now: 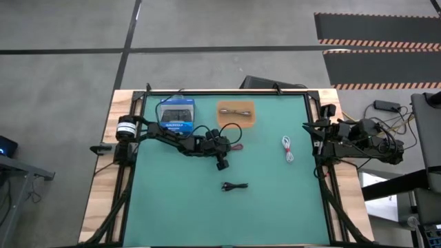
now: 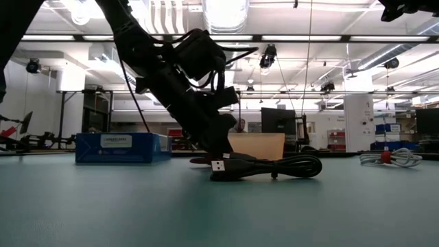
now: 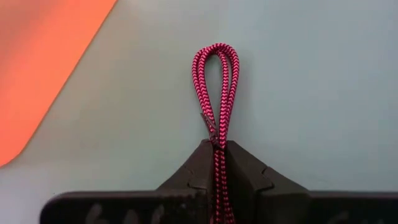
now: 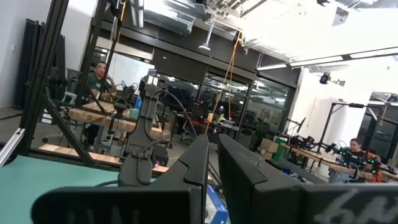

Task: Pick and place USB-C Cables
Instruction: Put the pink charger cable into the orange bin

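My left gripper (image 1: pixel 226 147) reaches out to the middle of the green mat and is shut on the red-pink cable (image 3: pixel 216 81), whose loop sticks out past the fingertips. It also shows low over the mat in the low view (image 2: pixel 211 152). The black cable (image 1: pixel 234 186) lies coiled on the mat nearer the near edge, close to the low camera (image 2: pixel 271 167). The white cable (image 1: pixel 288 148) lies on the mat's right part. The grey cable (image 1: pixel 236 111) rests on a tan tray (image 1: pixel 224 120). My right gripper (image 4: pixel 212 171) waits shut at the table's right edge, raised off the mat. My left gripper pinches the red-pink cable between its two fingers, on the doubled strands just behind the loop end (image 3: pixel 217 138). The fingers (image 3: pixel 198 163) slant down from the table's left. The strands run along between them, and the loop lies low over the mat beyond the tips.
A blue box (image 1: pixel 177 114) stands by the far edge, left of the tan tray. Wooden borders and black frame rails (image 1: pixel 131 172) edge the mat. Bare green mat lies toward the near edge, around the black cable. People work at benches in the room behind.
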Controlling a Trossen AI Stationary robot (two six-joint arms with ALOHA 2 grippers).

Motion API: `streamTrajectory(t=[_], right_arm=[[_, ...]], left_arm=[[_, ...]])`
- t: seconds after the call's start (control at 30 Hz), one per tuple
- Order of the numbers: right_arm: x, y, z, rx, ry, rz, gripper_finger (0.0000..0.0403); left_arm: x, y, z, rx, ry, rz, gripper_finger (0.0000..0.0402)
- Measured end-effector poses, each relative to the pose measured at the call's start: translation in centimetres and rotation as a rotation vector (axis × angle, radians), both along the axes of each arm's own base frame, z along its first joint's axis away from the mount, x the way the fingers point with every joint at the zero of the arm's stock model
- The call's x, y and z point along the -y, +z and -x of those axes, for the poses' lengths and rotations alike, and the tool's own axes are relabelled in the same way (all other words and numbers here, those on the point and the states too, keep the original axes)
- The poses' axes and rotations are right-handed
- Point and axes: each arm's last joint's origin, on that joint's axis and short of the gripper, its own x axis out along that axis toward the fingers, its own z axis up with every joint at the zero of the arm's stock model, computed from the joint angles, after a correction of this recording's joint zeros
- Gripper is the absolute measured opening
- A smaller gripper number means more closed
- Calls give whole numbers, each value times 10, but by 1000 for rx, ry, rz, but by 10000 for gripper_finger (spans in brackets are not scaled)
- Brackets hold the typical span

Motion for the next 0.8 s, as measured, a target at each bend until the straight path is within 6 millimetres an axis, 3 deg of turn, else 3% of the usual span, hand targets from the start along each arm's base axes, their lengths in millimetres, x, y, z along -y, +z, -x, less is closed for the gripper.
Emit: streamTrajectory(t=[0.47, 0.8], right_arm=[[0, 0, 0, -1, 0, 0, 27], [0, 0, 0, -1, 0, 0, 27]], left_arm=[[2, 12, -4, 60, -21, -21, 13], [2, 58, -13, 355, -124, -197, 13]])
